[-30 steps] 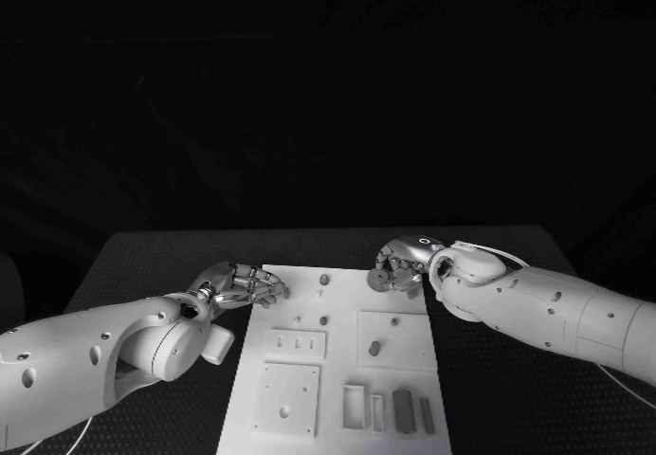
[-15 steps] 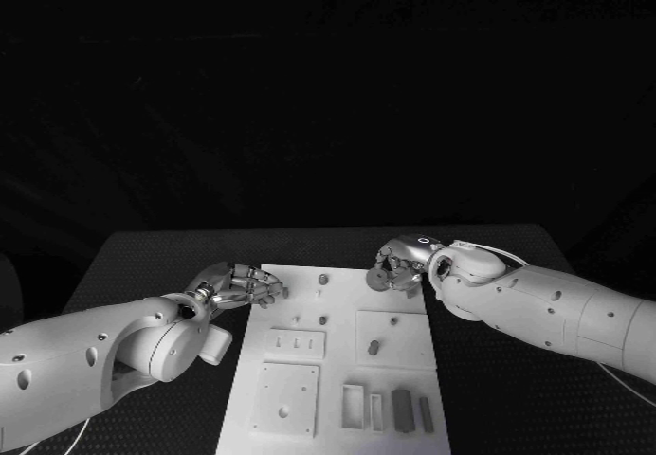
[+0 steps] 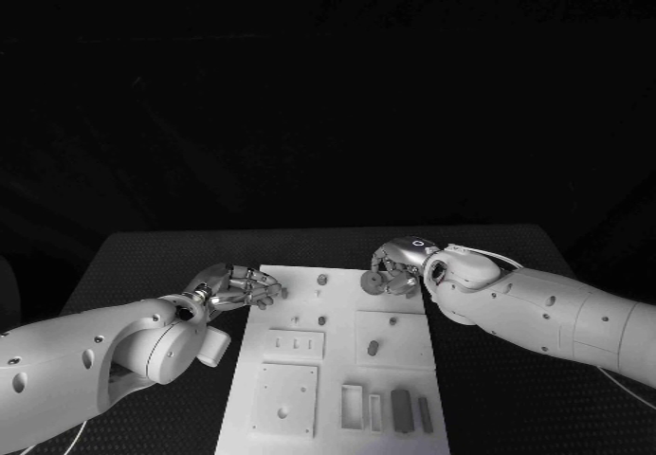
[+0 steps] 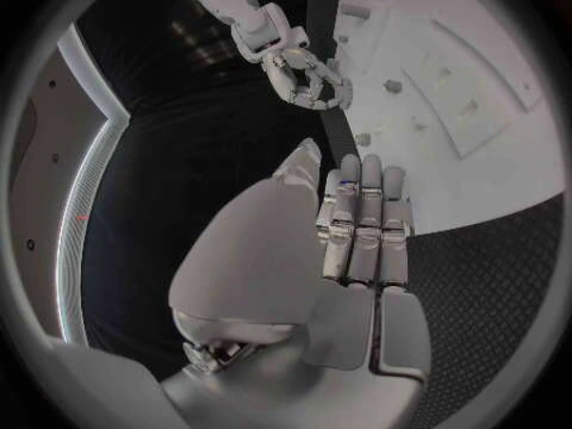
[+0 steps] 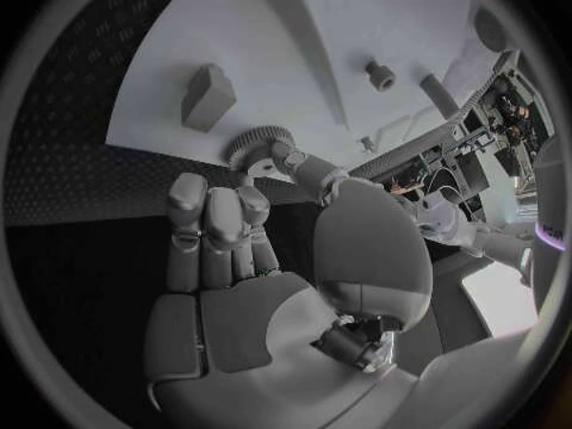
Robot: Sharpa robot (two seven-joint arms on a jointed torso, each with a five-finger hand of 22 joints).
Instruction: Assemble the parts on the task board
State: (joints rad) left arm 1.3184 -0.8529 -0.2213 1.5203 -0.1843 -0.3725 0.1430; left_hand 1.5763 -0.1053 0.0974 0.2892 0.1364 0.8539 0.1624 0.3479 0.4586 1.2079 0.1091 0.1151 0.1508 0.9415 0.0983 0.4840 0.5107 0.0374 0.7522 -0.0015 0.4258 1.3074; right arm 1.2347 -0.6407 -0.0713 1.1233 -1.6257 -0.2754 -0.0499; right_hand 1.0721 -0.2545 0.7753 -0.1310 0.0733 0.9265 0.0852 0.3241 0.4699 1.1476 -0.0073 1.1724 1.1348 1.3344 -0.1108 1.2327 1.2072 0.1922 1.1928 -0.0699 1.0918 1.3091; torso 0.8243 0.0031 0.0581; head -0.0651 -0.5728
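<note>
The white task board [image 3: 342,370] lies in the middle of the black table. At its far right corner my right hand [image 3: 398,267] pinches a round toothed gear [image 3: 376,282] between thumb and fingers. The right wrist view has the gear [image 5: 253,146] at the fingertips, just over the board's edge [image 5: 238,57]. My left hand [image 3: 242,285] hovers at the board's far left edge with nothing in it. In the left wrist view its fingers [image 4: 363,219] lie straight, side by side, over the board's edge. Small dark pegs [image 3: 322,280] stand on the far part of the board.
Raised square plates [image 3: 288,386] with holes sit on the board's near left. A row of slots and dark bars [image 3: 404,409] fills its near right corner. A grey block [image 5: 209,95] and a small peg [image 5: 379,74] lie on the board close to the gear.
My right hand with the gear has edged slightly to the left. The left hand has barely moved.
</note>
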